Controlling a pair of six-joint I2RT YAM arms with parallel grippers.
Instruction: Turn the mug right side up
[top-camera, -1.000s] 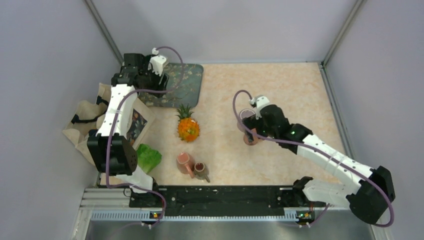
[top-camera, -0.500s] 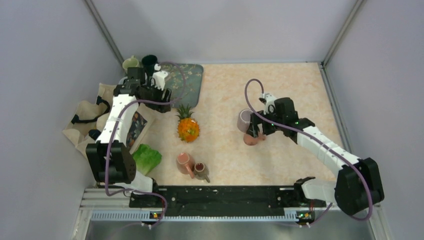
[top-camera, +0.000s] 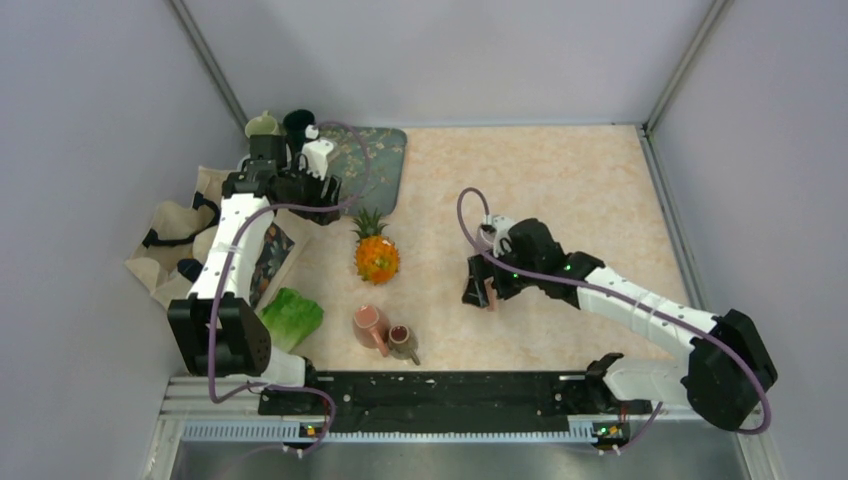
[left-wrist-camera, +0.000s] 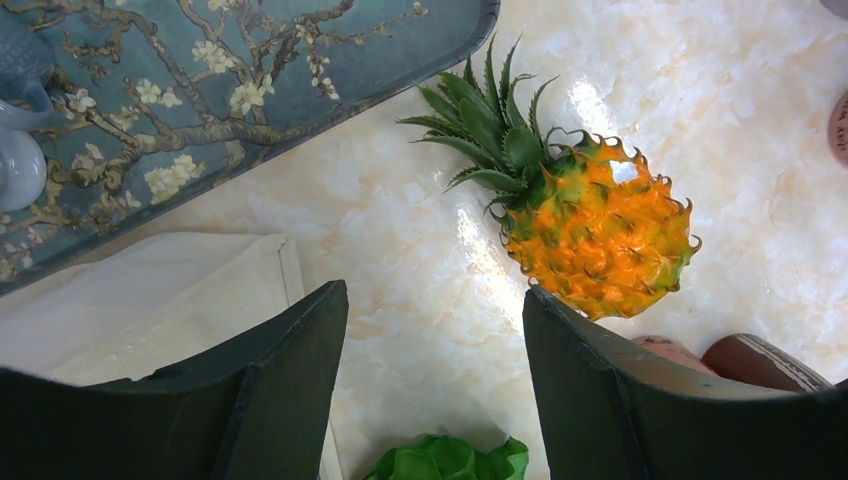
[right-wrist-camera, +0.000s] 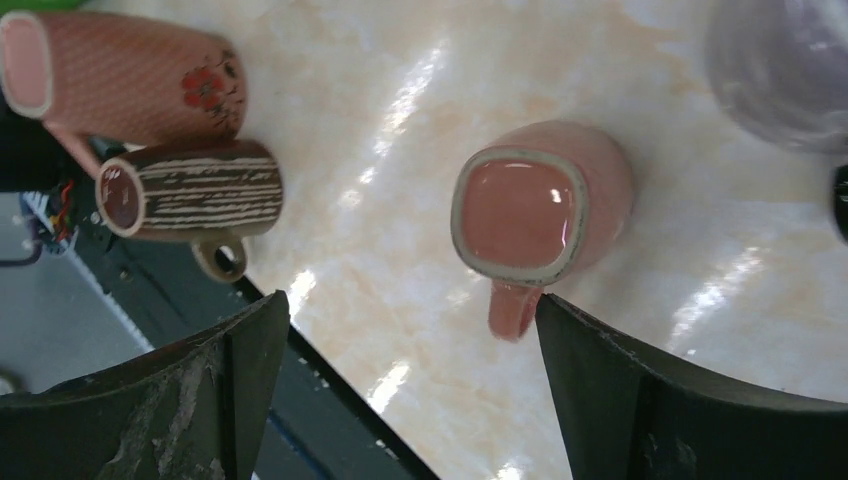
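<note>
In my left wrist view a pale cup (left-wrist-camera: 18, 165) shows at the left edge of the tray (left-wrist-camera: 300, 60). In my right wrist view a flowered mug (right-wrist-camera: 130, 75) and a striped mug (right-wrist-camera: 190, 190) stand at upper left. The pink mug (right-wrist-camera: 520, 210) sits centre right, cream-rimmed face up, handle toward the bottom. My right gripper (right-wrist-camera: 410, 300) spreads wide above it, holding nothing. My left gripper (left-wrist-camera: 432, 292) is open and empty.

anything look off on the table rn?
Yes. The pink mug in front of the open right claw appears to stand upside down, base up. Near the front edge, the floral cup and the striped brown mug stand close together. Nothing looks spilled or broken.
</note>
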